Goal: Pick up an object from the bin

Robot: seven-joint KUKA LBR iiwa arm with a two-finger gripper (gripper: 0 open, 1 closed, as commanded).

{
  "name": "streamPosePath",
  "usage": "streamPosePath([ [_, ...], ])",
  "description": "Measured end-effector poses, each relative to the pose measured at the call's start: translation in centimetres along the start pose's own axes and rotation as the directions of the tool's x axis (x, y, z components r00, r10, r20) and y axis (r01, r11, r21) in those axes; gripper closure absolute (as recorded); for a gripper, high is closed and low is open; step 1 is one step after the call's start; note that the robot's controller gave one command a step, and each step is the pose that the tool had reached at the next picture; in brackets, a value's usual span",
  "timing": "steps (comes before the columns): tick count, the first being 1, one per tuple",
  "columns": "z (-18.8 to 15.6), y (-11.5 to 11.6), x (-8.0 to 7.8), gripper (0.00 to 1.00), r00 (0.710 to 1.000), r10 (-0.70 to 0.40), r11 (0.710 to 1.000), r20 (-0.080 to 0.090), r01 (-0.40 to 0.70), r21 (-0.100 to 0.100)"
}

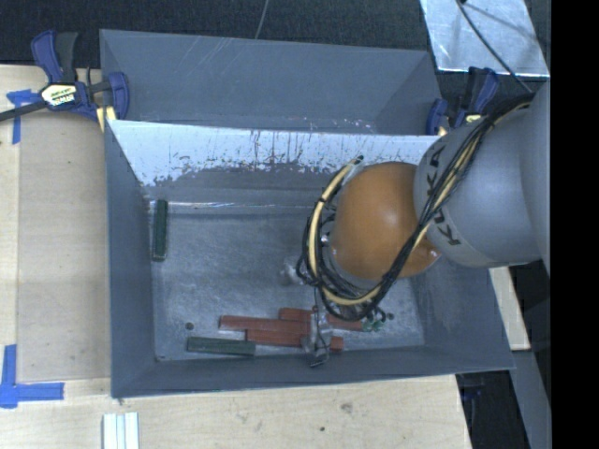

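My gripper (319, 340) is down at the bin's near wall, right of the middle, under the orange wrist cover. It sits at the right end of a small pile of reddish-brown flat sticks (265, 326) lying on the floor, and hides that end of them. A dark green stick (220, 346) lies just left of it along the near wall, touching the brown sticks. I cannot make out whether anything is gripped.
Another dark green stick (160, 229) lies upright along the left wall, far from the gripper. A tiny dark speck (190, 326) is on the floor near the left front. The arm and its cables cover the bin's right half.
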State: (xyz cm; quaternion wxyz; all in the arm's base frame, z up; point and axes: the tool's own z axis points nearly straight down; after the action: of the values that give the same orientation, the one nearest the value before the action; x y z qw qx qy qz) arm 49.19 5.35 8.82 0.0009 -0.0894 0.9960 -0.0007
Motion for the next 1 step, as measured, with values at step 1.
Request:
streamPosePath([
  [1, 0.13, 1.07, -0.12, 0.0, 1.0, 0.021, 1.0, 0.0, -0.021, -0.001],
])
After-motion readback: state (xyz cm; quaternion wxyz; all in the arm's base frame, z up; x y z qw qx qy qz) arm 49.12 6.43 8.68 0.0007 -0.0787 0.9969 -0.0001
